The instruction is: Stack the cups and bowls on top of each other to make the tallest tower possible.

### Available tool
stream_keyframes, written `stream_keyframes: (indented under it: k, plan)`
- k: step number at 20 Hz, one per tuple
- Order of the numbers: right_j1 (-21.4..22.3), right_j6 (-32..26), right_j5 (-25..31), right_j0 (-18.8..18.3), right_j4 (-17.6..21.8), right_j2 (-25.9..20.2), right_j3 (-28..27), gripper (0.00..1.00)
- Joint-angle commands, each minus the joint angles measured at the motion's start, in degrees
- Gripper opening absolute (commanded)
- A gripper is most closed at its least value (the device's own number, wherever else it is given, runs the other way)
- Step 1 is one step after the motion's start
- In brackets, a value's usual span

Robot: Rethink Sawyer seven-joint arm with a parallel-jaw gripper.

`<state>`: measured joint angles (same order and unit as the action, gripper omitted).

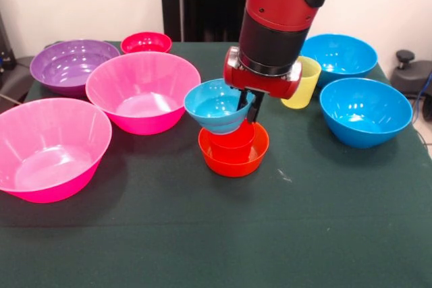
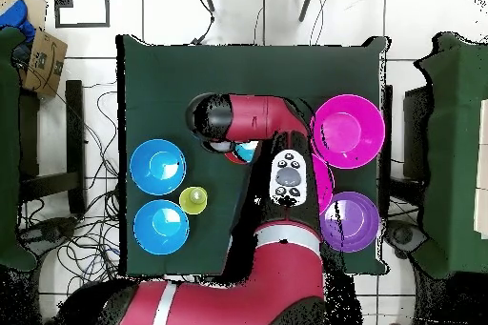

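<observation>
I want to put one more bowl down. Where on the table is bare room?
The near strip of green cloth in front of the orange bowl is bare, and so is the patch between it and the nearer blue bowl. Around the pink bowls and purple bowl it is crowded.

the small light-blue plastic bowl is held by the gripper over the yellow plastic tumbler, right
Not quite. The front view shows the gripper holding the small light-blue plastic bowl by its rim, but over the red plastic cup sitting inside the small orange plastic bowl. The yellow plastic tumbler stands apart, behind the arm, near the two large blue plastic bowls.
</observation>
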<state>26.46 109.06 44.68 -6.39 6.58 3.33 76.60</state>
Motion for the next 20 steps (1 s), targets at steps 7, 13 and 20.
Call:
stream_keyframes:
  k: [7, 13, 20]
  plan:
    - [-4.9, -6.1, -9.2, -1.7, 5.8, -8.0, 3.3, 0.00]
    - [-5.6, -5.6, -8.8, -2.0, 6.3, -8.4, 4.5, 0.00]
    - [-5.3, -4.9, -6.0, -0.8, 5.8, -8.7, 4.6, 0.00]
